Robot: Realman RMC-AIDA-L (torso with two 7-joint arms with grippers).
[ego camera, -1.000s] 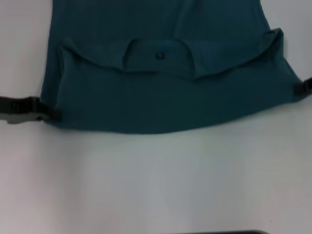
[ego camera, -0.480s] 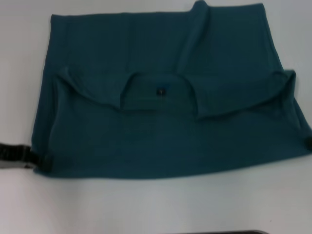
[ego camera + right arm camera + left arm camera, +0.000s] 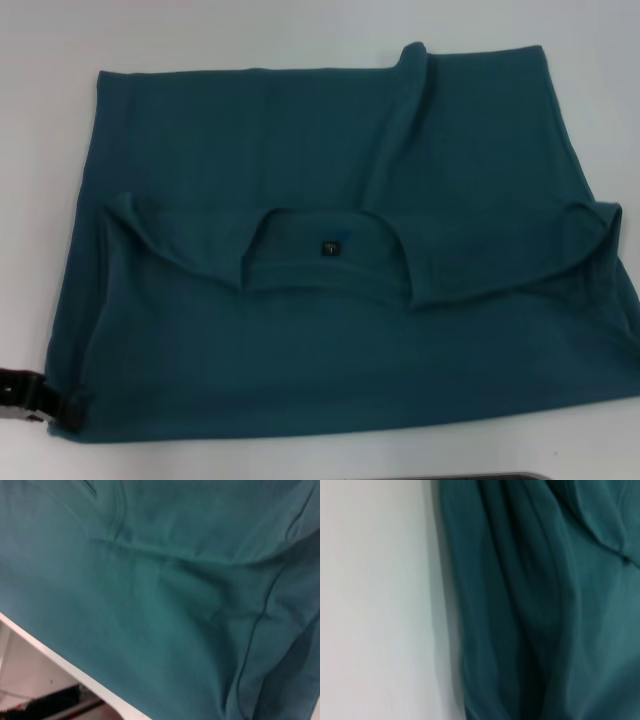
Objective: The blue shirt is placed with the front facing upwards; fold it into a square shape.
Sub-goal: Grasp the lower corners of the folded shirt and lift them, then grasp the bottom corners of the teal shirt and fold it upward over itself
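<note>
The blue shirt (image 3: 330,340) lies spread on the white table (image 3: 300,455), folded over on itself. Its ribbed collar with a small dark tag (image 3: 330,247) faces up in the middle. My left gripper (image 3: 68,408) sits at the shirt's near left corner, pinching the cloth there. The left wrist view shows rippled shirt fabric (image 3: 535,605) beside bare table (image 3: 375,600). Shirt fabric (image 3: 165,595) fills the right wrist view. My right gripper is outside every view, holding the shirt's near right corner.
A dark strip (image 3: 440,477) runs along the table's near edge in the head view. The right wrist view shows the table's edge (image 3: 60,660) with dark clutter (image 3: 50,700) below it. Bare white table surrounds the shirt.
The shirt's held edge has been drawn nearer to me, showing more of the far part. My left gripper moved with its corner. The right gripper slid out of the head view.
</note>
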